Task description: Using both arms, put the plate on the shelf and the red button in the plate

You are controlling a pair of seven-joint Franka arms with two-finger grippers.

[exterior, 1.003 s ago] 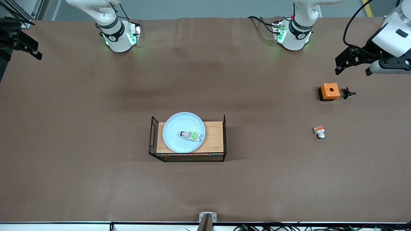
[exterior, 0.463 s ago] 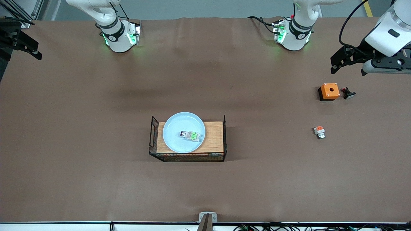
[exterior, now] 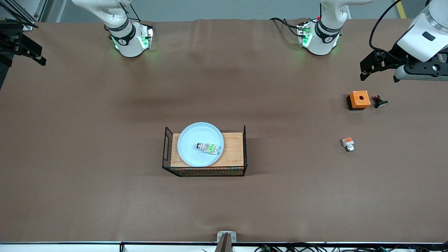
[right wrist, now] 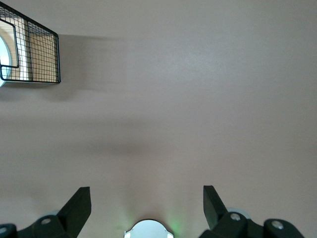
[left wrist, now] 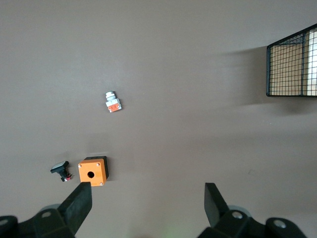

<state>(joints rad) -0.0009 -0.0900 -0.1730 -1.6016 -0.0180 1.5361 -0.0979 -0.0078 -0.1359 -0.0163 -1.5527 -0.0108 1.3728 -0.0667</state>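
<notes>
The pale blue plate [exterior: 196,138] lies on a wooden board in a black wire basket [exterior: 204,171] at mid table. A small white-grey block with a green patch lies on the plate. My left gripper [exterior: 365,71] is open and empty, up over the left arm's end of the table, above the orange box; its jaws stand wide apart in the left wrist view [left wrist: 148,203]. My right gripper [exterior: 38,57] is open and empty, up over the right arm's end; it also shows in the right wrist view [right wrist: 147,206].
An orange cube box with a hole [exterior: 359,99] and a small black part [exterior: 379,102] lie under the left gripper's area. A block with an orange patch [exterior: 348,144] lies nearer the front camera. The left wrist view shows them too [left wrist: 93,171].
My left gripper has shifted only slightly, then held still. The plate, the block on it and the right arm have not moved.
</notes>
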